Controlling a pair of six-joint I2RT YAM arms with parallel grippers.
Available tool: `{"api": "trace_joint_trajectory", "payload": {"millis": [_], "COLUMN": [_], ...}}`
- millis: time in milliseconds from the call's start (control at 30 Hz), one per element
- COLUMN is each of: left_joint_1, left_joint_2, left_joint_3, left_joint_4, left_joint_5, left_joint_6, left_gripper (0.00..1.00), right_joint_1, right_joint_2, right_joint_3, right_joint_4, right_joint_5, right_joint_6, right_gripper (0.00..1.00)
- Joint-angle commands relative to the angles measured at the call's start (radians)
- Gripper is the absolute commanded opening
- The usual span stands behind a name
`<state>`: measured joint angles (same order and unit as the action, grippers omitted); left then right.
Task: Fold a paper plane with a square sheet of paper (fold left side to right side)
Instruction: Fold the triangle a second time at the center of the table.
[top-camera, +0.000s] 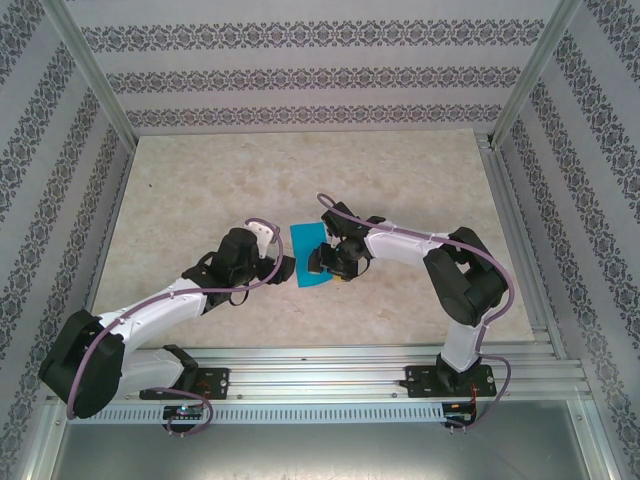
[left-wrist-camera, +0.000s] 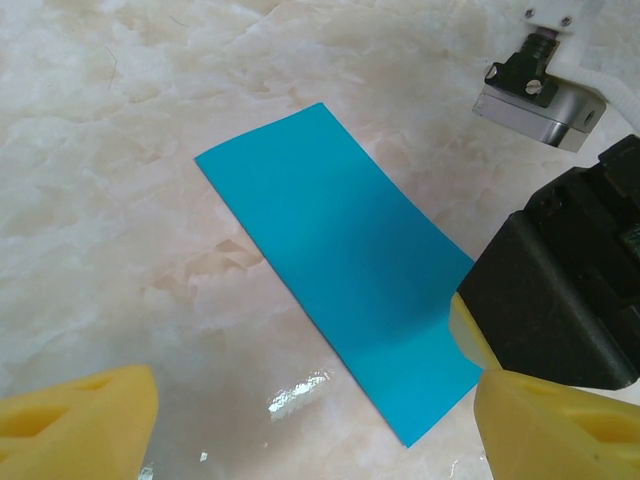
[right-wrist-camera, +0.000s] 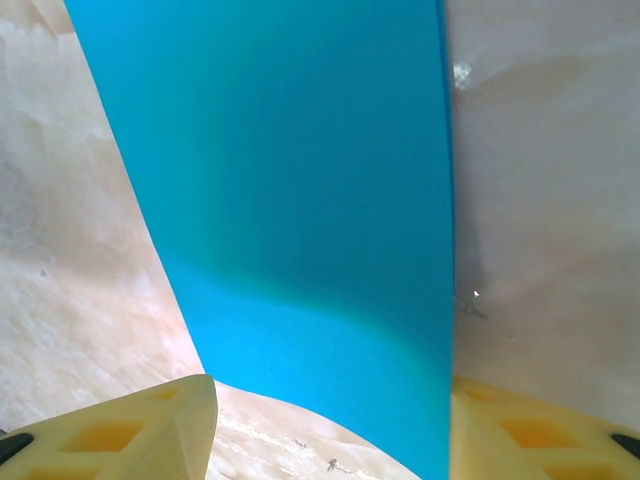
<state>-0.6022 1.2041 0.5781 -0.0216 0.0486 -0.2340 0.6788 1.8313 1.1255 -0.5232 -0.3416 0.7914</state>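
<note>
Teal-blue thin paper sheet (left-wrist-camera: 330, 260) lies ahead of the spread left gripper (left-wrist-camera: 315, 425); the right gripper (right-wrist-camera: 330, 400), jaws apart, straddles its end, probably steadying the fold.

No legible text, label, brand, number or sign is recorded. The walls (top-camera: 300, 75) are marked with repeating ornament only. Markings on the base electronics (top-camera: 185, 410) are too small to be read.

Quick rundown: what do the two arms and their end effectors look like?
Left arm and right arm match: white links, bulky black joint housings, a lilac cable looped along each. Left end effector and right end effector have black bodies and pale-yellow fingers with hollow cells.
</note>
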Motion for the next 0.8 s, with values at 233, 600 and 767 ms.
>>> {"api": "trace_joint_trajectory", "payload": {"millis": [233,600,767], "left_joint_1": [0.010,0.005,-0.001], "left_joint_2": [-0.023,0.031,0.092], "left_joint_3": [-0.047,-0.063,-0.057], "left_joint_4": [0.113,0.156,0.189], "left_joint_5": [0.217,0.334,0.372], "left_joint_6": [0.088,0.130,0.130], "left_gripper": [0.84,0.84,0.81], "right_joint_1": [-0.019,-0.053,-0.055], "right_joint_2": [-0.052,-0.064,-0.062], "right_joint_3": [0.015,-0.009,-0.019], "right_joint_4": [0.019,0.107,0.144], "right_joint_5": [-0.014,-0.085,-0.098], "right_joint_6": [-0.001,0.044,0.068], "right_gripper": [0.58,0.57,0.51]}}
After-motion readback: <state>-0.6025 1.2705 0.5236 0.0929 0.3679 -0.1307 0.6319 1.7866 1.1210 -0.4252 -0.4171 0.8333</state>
